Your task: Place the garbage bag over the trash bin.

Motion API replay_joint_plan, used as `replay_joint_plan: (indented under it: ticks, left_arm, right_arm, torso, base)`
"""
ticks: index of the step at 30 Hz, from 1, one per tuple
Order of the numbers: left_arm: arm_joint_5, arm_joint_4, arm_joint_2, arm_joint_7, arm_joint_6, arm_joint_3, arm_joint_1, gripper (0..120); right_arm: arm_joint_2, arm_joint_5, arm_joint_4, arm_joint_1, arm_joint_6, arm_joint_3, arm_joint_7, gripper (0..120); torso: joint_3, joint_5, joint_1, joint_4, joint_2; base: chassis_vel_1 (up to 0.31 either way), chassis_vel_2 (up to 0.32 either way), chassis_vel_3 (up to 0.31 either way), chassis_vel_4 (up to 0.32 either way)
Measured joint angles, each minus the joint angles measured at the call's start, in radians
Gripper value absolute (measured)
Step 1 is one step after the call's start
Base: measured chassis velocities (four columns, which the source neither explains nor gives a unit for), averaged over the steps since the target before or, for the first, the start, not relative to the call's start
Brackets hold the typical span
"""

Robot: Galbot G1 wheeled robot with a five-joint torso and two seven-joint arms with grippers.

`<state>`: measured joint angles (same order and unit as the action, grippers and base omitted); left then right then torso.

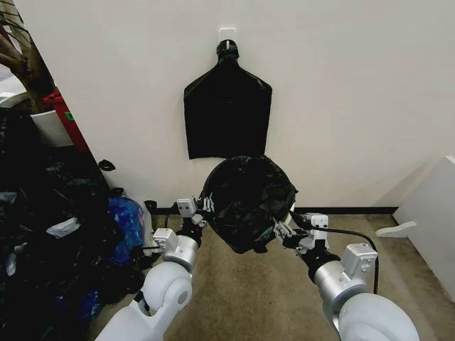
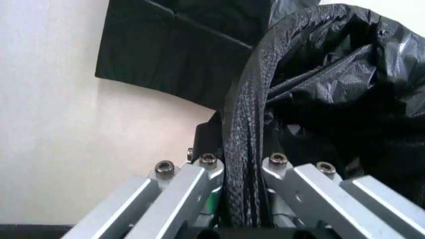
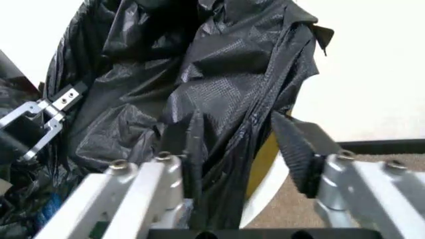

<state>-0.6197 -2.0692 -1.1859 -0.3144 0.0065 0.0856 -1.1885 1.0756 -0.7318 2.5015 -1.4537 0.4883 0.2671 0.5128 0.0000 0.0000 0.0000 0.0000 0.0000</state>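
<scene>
The glossy black garbage bag [image 1: 245, 202] billows open in front of the wall, held between both arms. My left gripper [image 1: 206, 206] is at its left edge; in the left wrist view this gripper [image 2: 242, 162] is shut on the bag's bunched rim [image 2: 246, 124]. My right gripper [image 1: 281, 231] is at the bag's lower right edge. In the right wrist view its fingers [image 3: 295, 149] stand apart, with a fold of the bag [image 3: 219, 124] hanging between them. The trash bin's cream rim [image 3: 265, 191] peeks out beneath that fold; the bag hides the rest of the bin.
A flat black bottle-shaped bundle [image 1: 227, 106] hangs on a wall hook above the bag. A big heap of dark and blue bags [image 1: 64, 227] fills the left side. A white box [image 1: 434, 213] stands at the right. Bare carpet [image 1: 263, 298] lies between my arms.
</scene>
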Motion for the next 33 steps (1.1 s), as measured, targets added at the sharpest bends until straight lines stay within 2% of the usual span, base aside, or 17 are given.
replay_joint_plan:
  ticks: [2,6,10,27,33]
  left_arm:
    - [0.000,-0.007,0.001,0.000,0.000,0.002,-0.004,4]
    - [0.000,-0.013,0.003,0.002,0.001,0.004,-0.009,4]
    - [0.000,-0.018,0.003,0.005,0.000,0.005,-0.013,4]
    - [0.003,0.000,0.001,0.013,-0.008,0.011,-0.013,4]
    - [0.003,0.025,-0.004,0.016,-0.018,0.023,-0.004,4]
  right_arm:
    - [0.002,0.002,0.000,0.002,0.000,-0.002,0.000,25]
    - [0.005,0.010,0.000,-0.002,0.000,-0.003,0.000,15]
    - [0.008,0.015,-0.001,-0.009,-0.004,0.002,-0.001,0]
    - [0.028,0.018,-0.001,-0.040,-0.018,0.016,0.003,0]
    - [0.031,0.012,-0.001,-0.066,-0.018,0.058,0.006,0]
  torso:
    - [0.000,0.0000,0.000,0.0001,0.000]
    - [0.000,0.0000,0.000,0.0000,0.000]
    - [0.000,0.0000,0.000,0.0000,0.000]
    - [0.000,0.0000,0.000,0.0000,0.000]
    - [0.000,0.0001,0.000,0.0000,0.000]
  base:
    - [0.000,0.000,0.000,0.000]
    - [0.000,0.000,0.000,0.000]
    - [0.000,0.000,0.000,0.000]
    - [0.000,0.000,0.000,0.000]
    - [0.000,0.000,0.000,0.000]
